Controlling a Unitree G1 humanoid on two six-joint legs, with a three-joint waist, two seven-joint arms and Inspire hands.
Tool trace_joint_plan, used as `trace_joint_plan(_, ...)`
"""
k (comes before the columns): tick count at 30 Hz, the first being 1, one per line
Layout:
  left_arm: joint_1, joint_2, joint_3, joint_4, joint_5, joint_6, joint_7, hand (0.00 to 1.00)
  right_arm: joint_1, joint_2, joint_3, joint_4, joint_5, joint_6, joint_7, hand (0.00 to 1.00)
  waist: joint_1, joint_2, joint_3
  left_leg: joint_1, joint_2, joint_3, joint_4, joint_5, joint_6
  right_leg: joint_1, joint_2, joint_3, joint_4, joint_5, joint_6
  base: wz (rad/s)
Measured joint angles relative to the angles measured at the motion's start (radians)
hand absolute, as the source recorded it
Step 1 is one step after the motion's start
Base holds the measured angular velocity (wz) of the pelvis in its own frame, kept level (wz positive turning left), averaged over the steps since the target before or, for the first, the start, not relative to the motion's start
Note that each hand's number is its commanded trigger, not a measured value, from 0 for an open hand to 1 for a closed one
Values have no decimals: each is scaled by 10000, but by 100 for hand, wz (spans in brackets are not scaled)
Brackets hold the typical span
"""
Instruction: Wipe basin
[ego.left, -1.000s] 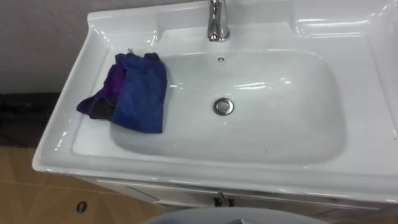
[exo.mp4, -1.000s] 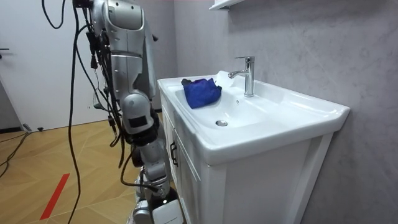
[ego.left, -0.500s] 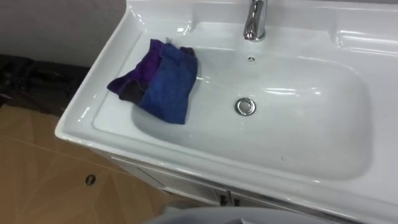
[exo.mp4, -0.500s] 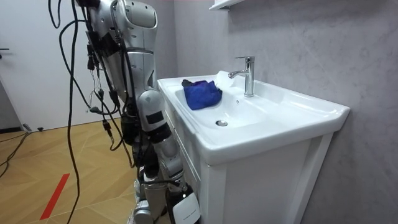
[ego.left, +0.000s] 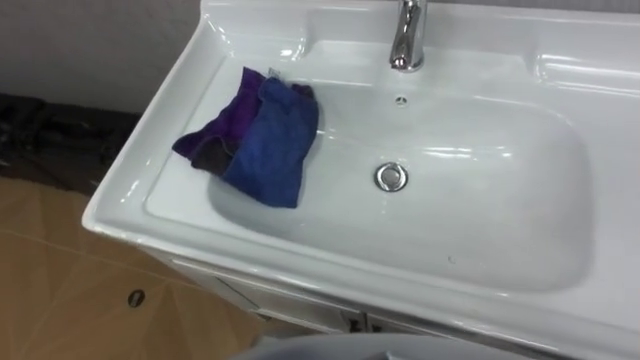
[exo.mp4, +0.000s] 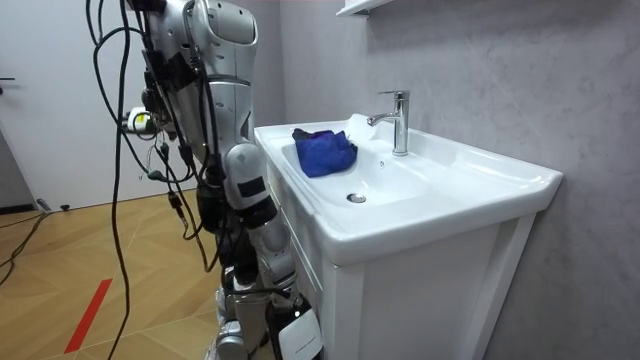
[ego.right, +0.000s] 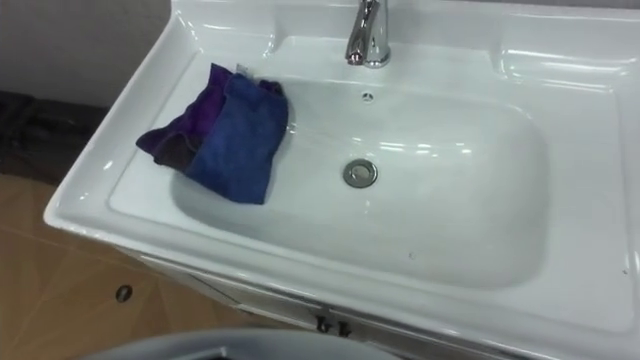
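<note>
Room view: right hand (exo.mp4: 292, 330) low beside basin (exo.mp4: 470, 178), state I cannot tell; cloth (exo.mp4: 323, 150) inside.

Wall (exo.mp4: 520, 80): grey, rough plaster, behind the cabinet's back edge.
Far wall (exo.mp4: 50, 110): plain white, at the room view's left.
Floor (exo.mp4: 60, 260): wood parquet, warm brown.
Red strip (exo.mp4: 88, 315): flat on the floor, near the room view's lower left corner.
Cabinet (exo.mp4: 420, 300): white, dark handle (exo.mp4: 278, 245) on its front.
Shelf (exo.mp4: 362, 7): white, high on the grey wall.
Light: even and soft.
</note>
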Motion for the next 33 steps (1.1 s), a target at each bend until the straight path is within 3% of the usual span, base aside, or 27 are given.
trace_joint_plan(5, 47, -365, -1400, 1286, 189, -67, -701, 0, -170, 44, 158, 433, 320, -24, -32, 0, -357, -370, 10, 80, -13, 64, -76, -9, 29, 46, -11, 166, -9, -11, 32, -4)
trace_joint_plan(11, 18, -483, -3278, 2200, 1778, -1, -2061, 0, -359, 75, 203, 1047, 379, -43, -9, 0, -885, -461, 45, 240, -16, 61, -170, -8, 30, 187, -18, 178, 61, -20, 37, 2)
trace_joint_plan(14, -39, -598, -3861, 2485, 2401, 137, -2782, 0, -346, 110, 563, 1206, 462, -29, 78, 0, -1103, -535, 56, 250, -18, 85, -154, -8, 31, 186, -19, 212, 55, -29, 40, -1)
trace_joint_plan(20, -298, -671, -4106, 3061, 3143, 318, -4223, 0, -356, 251, 556, 1239, 854, -49, 407, 0, -1294, -649, 67, 393, 18, 429, -152, -7, 33, 183, -28, 463, 66, -30, 42, -11)
trace_joint_plan(26, -348, -669, -4118, 3135, 3058, 388, -5468, 0, -374, 261, 556, 1427, 975, -93, 800, 0, -1544, -669, 86, 415, 20, 629, -186, -58, 106, 146, -60, 578, 63, -55, 82, -5)
trace_joint_plan(33, -684, -674, -4098, 3284, 3060, 552, -6670, 0, -307, 355, 550, 1560, 724, 19, 1047, 0, -1590, -748, 140, 393, 20, 866, -218, -100, 166, -11, -84, 798, 100, -60, 109, -9)
